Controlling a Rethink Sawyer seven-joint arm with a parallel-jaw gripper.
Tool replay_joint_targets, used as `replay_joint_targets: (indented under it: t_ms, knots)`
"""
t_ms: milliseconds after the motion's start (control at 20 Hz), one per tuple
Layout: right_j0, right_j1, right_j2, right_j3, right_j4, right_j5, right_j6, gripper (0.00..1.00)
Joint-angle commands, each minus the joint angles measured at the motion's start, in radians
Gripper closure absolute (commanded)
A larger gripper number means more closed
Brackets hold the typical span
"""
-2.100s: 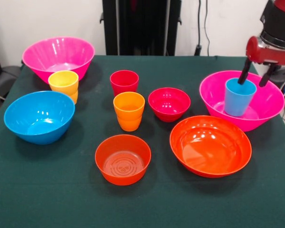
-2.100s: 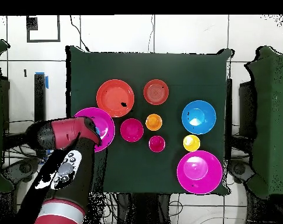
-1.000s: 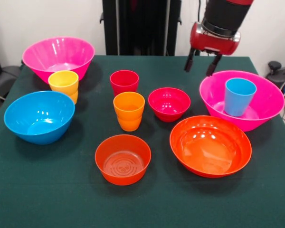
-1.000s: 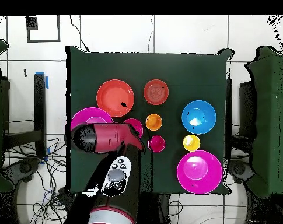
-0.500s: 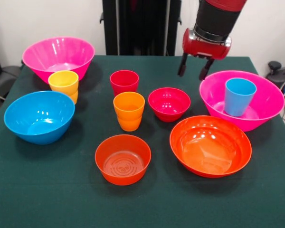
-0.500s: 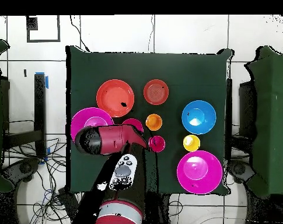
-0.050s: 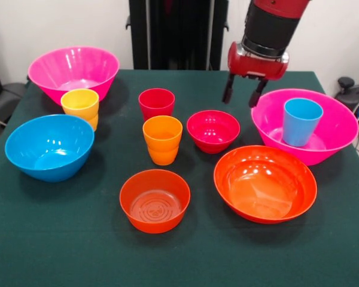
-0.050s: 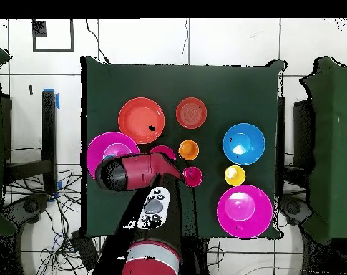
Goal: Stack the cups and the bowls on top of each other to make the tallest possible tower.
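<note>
Beside the crimson bowl hangs the gripper, apparently vertical; fingers spread, empty.

Robot lab test cell.
A green-clothed worktop stands on a tiled floor with loose cables beside a red robot arm.

My gripper, fingers spread and empty, is up out of the pink bowl where it straddled the blue cup, and now hangs beyond that bowl's rim, toward the crimson bowl.
</note>
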Motion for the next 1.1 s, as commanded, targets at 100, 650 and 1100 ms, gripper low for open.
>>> replay_joint_targets:
  t_ms: [100,650,1100]
  knots:
    - [-0.056,0.098,0.139,0.004,-0.098,-0.08,-0.034,0.0]
    - [-0.092,0.154,0.158,-0.042,-0.154,-0.114,-0.025,0.0]
    - [-0.148,0.127,0.219,-0.1,-0.184,-0.003,-0.102,0.0]
